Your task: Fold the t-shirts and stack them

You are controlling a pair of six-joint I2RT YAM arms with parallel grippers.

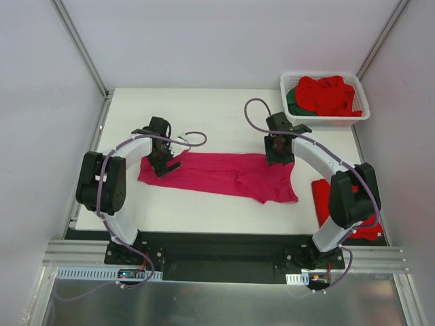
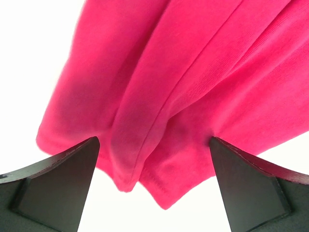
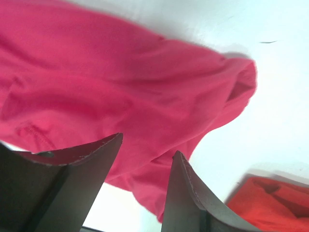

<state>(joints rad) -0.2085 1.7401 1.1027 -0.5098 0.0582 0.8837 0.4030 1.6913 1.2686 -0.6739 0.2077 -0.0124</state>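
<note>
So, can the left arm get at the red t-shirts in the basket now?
Probably not: the red t-shirts lie in the white basket at the far right corner, beyond the right arm.

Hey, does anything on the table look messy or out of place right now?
The magenta-pink t-shirt lies as a long strip, but its right end is rumpled and bunched while the left end is flat. Nothing looks spilled or damaged.

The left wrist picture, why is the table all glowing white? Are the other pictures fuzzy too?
Left wrist view: bright light washes the table to plain white, yet the pink shirt keeps sharp seams. Right wrist view: the pink shirt looks smeary and the red shirt in the corner is out of focus. Top external view: even light, everything crisp.
</note>
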